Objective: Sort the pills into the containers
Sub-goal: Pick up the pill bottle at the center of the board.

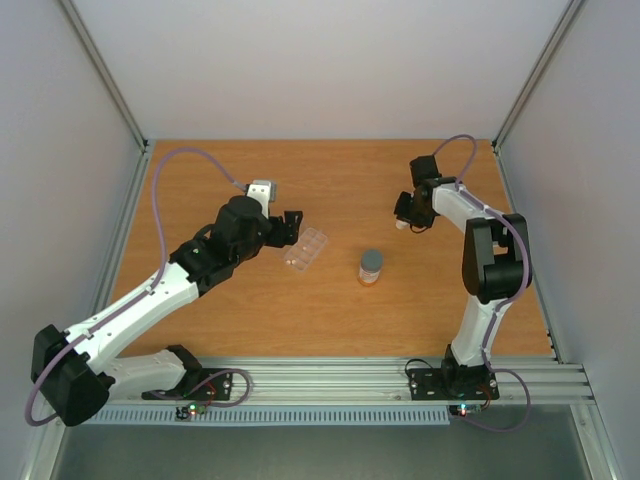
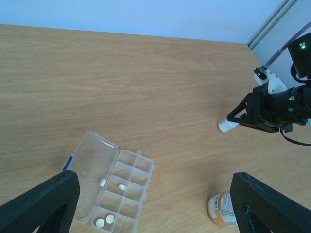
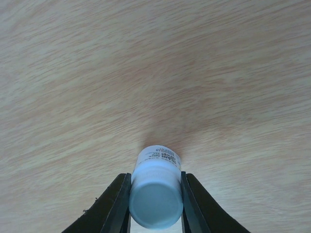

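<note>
white pill bottle is upright, gripped across its sides by the right hand; judged light, rigid, slick, apt to roll. left hand is held wide near the pill box, pills in cells.

The table is orange-brown wood with wavy lines. The pill box is see-through with a blue bit on one edge, and the pills are creamy white. The white bottle has tiny dark print, and the orange bottle has a grey cap.
</note>
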Controlling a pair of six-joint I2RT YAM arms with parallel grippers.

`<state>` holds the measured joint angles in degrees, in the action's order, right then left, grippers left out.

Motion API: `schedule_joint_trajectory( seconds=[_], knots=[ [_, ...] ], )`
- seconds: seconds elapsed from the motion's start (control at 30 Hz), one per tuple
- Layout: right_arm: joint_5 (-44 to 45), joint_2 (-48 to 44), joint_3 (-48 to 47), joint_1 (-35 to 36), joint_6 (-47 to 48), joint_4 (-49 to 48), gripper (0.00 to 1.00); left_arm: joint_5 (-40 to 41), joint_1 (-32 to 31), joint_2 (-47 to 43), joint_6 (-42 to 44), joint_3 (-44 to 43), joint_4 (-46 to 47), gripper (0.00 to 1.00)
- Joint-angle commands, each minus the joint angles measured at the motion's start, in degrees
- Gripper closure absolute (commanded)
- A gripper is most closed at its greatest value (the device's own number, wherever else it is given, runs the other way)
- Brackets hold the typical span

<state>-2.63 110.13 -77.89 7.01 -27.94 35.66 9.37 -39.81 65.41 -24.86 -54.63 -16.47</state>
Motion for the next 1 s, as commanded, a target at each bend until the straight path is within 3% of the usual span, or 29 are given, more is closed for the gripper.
schedule_joint_trajectory(
  seconds=[0.0,0.2,0.4,0.63,0.8,0.97],
  knots=[
    [-7.7,-6.0,1.3,0.3,1.8,-3.4,0.99,-2.0,1.2,-0.4,-0.5,-0.3,2.9,0.13],
    [-21.9,-17.2,3.3,3.7,2.3,-8.2,0.99,-17.9,8.5,-3.0,-4.9,0.9,6.3,0.13],
    [-29.1,-27.1,4.6,10.3,-2.8,-11.7,0.99,-37.0,15.4,-5.4,-15.2,4.5,15.7,0.15],
    [-31.5,-35.2,4.0,18.4,-8.8,-14.5,0.99,-45.3,16.1,-5.9,-25.5,7.9,27.9,0.21],
    [-35.5,-37.9,3.8,19.3,-9.8,-14.5,0.99,-48.2,16.4,-5.8,-36.2,11.4,38.4,0.35],
    [-41.4,-38.7,2.7,20.0,-9.4,-13.5,0.99,-54.6,16.4,-3.2,-39.2,10.6,42.2,0.38]
  ],
)
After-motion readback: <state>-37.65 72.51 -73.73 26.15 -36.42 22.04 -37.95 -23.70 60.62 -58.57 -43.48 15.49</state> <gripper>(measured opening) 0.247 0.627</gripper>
